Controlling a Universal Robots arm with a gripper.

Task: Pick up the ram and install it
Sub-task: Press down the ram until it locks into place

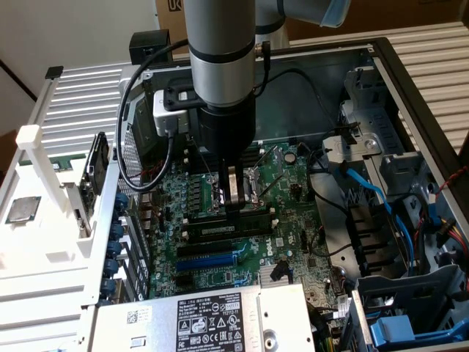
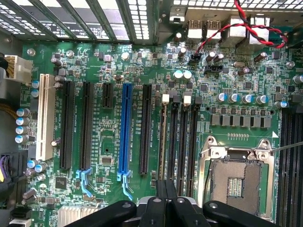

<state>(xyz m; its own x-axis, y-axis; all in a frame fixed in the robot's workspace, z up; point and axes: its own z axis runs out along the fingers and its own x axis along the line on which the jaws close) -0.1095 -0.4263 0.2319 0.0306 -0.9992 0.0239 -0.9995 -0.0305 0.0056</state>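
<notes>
The arm reaches straight down into the open computer case (image 1: 410, 95), with its end effector (image 1: 234, 196) clenched, the two dark fingers (image 1: 233, 187) pressed close together just above the green motherboard (image 1: 293, 220). Right below the fingertips, at about 6 o'clock from them in the exterior view, the ram (image 1: 227, 229) lies lengthwise in a memory slot, a long dark strip running roughly from 8 o'clock to 2 o'clock across the board; the fingertips stand at its top edge, and whether they touch it cannot be told. In the wrist view the end effector (image 2: 166, 196) shows as closed black fingers over the row of long black memory slots (image 2: 182, 142), with the ram (image 2: 163, 142) seen edge-on as a thin strip in the slot that lines up with the fingertips. Just beside these slots sits the open processor socket (image 2: 236, 182) with its silver frame, and farther across the board a blue expansion slot (image 2: 125, 132) and a white slot (image 2: 45, 116). In the exterior view a power supply (image 1: 212, 319) with a black label lies at 6 o'clock of the board, and blue cables (image 1: 381, 202) run at 3 o'clock
</notes>
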